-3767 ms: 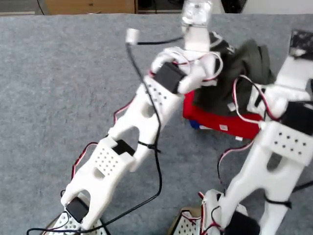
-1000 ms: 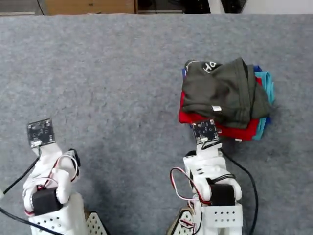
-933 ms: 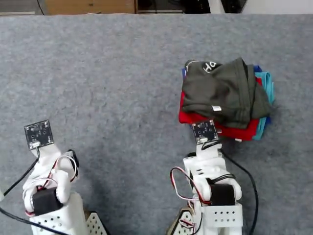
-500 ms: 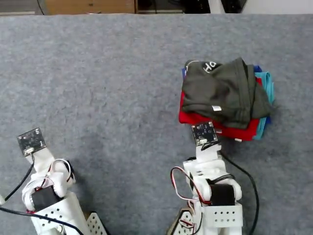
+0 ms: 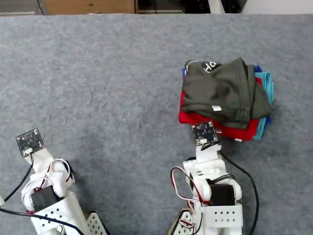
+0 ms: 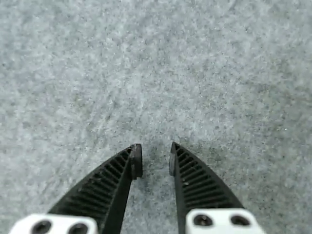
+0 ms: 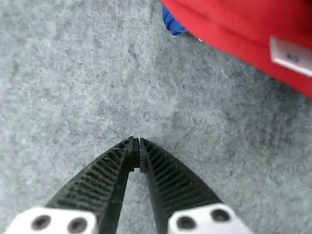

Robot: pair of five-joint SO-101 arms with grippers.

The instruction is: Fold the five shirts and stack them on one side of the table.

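A stack of folded shirts stands at the right of the table: a dark olive shirt [image 5: 222, 93] on top, a red shirt [image 5: 217, 123] under it, with blue and teal edges [image 5: 266, 83] showing at the side. My right arm is drawn back just in front of the stack, and its gripper [image 7: 137, 153] is shut over bare carpet, close to the red shirt [image 7: 243, 29] and a blue corner [image 7: 171, 23]. My left arm rests at the near left corner; its gripper [image 6: 152, 158] is slightly open above the carpet, holding nothing.
The grey carpeted table [image 5: 98, 78] stretches wide to the left of the stack. Wooden furniture [image 5: 88, 6] lines the far edge. Cables [image 5: 247, 181] trail beside the right arm's base.
Both arms have pulled back from the stack to the near edge. In the last second the left arm drew farther toward the near left corner; the right arm stayed still.
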